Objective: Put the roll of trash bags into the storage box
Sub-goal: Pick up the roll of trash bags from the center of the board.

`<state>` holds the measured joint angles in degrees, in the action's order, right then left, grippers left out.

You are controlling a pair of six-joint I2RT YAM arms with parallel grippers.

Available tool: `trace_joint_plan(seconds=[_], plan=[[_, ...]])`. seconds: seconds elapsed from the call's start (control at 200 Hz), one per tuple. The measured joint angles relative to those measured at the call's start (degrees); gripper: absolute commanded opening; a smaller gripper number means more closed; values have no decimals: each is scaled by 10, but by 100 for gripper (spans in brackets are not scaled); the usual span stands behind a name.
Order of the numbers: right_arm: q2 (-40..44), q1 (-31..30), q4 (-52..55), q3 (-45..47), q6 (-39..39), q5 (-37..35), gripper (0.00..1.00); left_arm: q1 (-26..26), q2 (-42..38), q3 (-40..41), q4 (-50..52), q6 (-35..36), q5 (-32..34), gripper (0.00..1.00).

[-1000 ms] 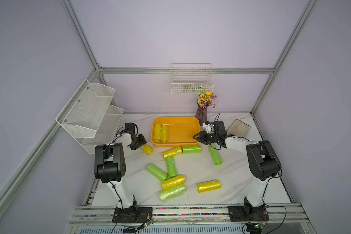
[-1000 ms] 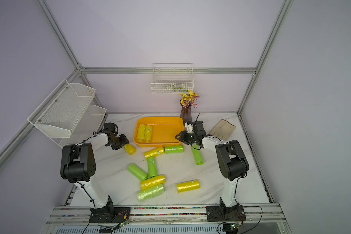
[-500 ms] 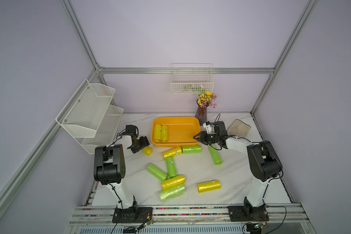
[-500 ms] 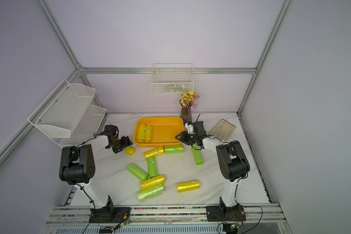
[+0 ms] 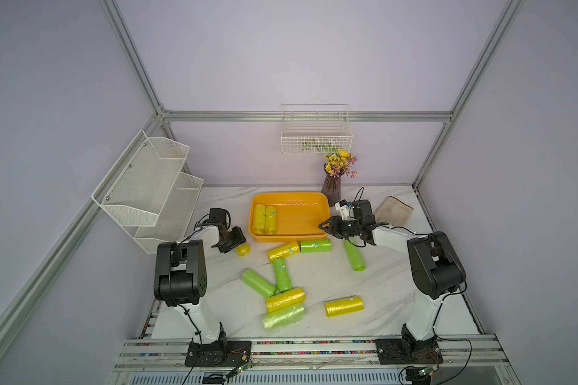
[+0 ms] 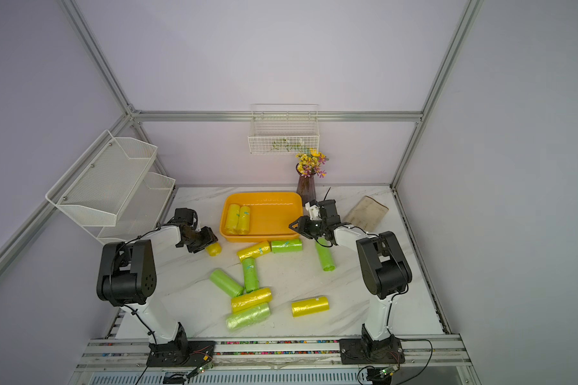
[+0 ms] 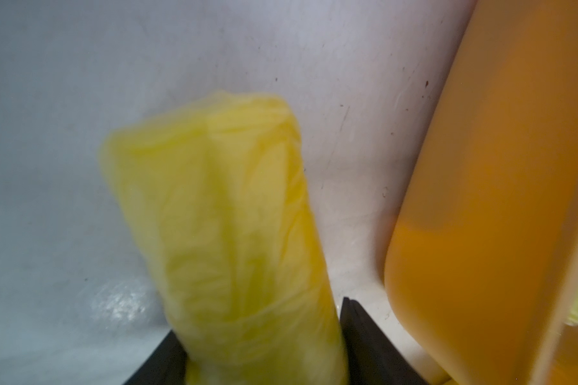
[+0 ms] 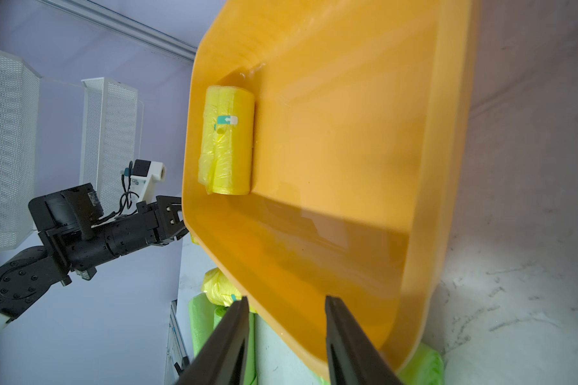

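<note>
Top view: the left jaws, about as open as a half-second ago, straddle the yellow roll (image 5: pixel 242 249) on the desk (image 5: pixel 391 283), with the storage box (image 5: pixel 287 194) just beside them.

Left wrist: the roll fills the gap. It is not yet gripped.

Right wrist: the right jaws are unchanged, apart and empty over the box's corner.

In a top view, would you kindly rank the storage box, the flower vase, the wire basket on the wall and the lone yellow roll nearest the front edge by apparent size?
1. wire basket and storage box: near alike, and the basket sits higher, so unranked
2. flower vase
3. lone yellow roll, close to the vase in apparent size
</note>
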<state>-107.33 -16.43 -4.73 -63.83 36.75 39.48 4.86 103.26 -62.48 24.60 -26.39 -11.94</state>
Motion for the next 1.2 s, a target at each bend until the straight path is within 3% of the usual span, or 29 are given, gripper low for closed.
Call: trace_joint_plan(seconds=[0.185,0.415,0.835,1.2], plan=[[7,3,-3,10,0,1,43,-4,1,-5,1,4,7,41],[9,3,-6,12,0,2,43,-13,-4,-13,21,22,27,37],[10,4,-9,14,1,2,43,-57,-79,-110,79,60,47,38],[11,5,-11,17,3,3,42,-120,-58,-224,81,67,44,39]])
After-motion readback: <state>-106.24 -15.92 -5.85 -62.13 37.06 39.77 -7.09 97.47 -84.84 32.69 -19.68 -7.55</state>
